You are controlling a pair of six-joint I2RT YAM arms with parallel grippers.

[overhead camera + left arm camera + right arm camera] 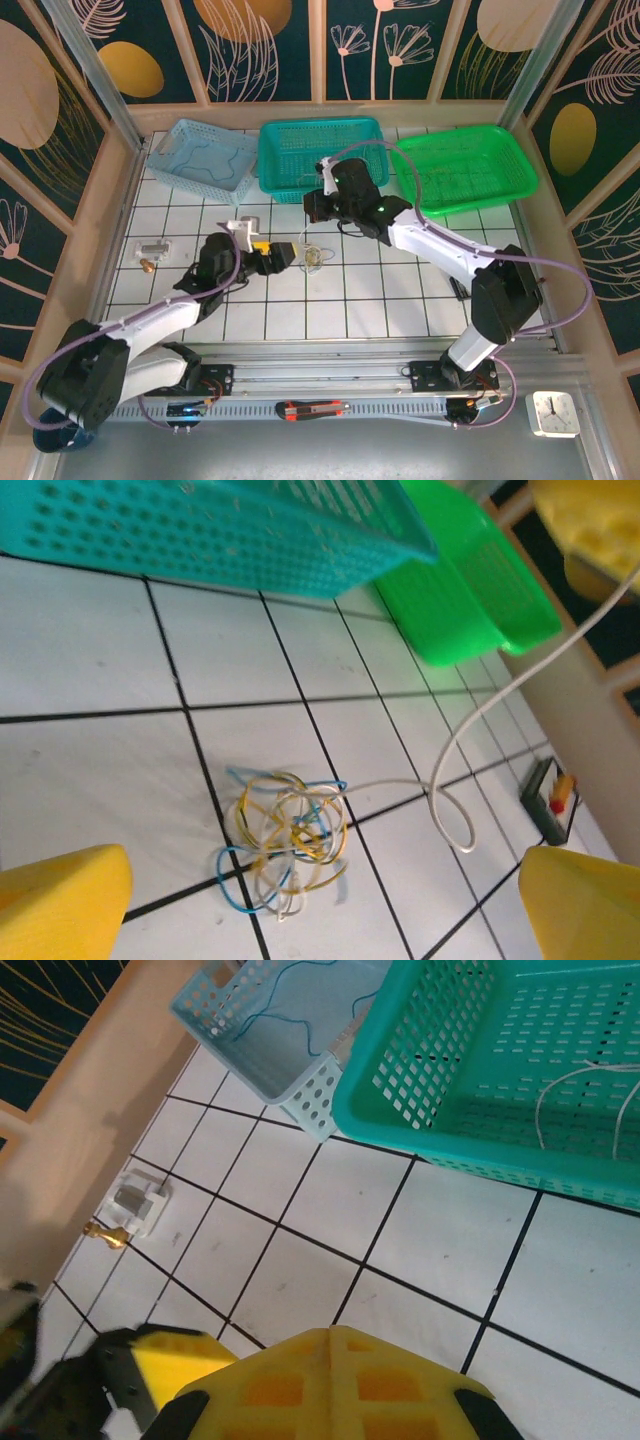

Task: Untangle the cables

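Observation:
The cables (285,840) lie as a small tangle of blue, yellow and whitish wires on the white tiles; in the top view the tangle (313,257) sits mid-table. My left gripper (325,925) is open, one yellow finger on each side just short of the tangle, and it (283,255) points right at it. One whitish cable (455,745) rises from the tangle in a loop toward the yellow fingers (590,525) of my right gripper above. The right gripper (330,1335) is shut with its pads pressed together; the pinch point is hidden. It (312,222) hovers just behind the tangle.
Three baskets line the back: light blue (205,155) with blue wires, teal (320,155) with a whitish wire (575,1100) inside, and green (465,165). A small clear block (152,248) and a brass piece (146,266) lie at the left. A cutter (312,408) rests on the front rail.

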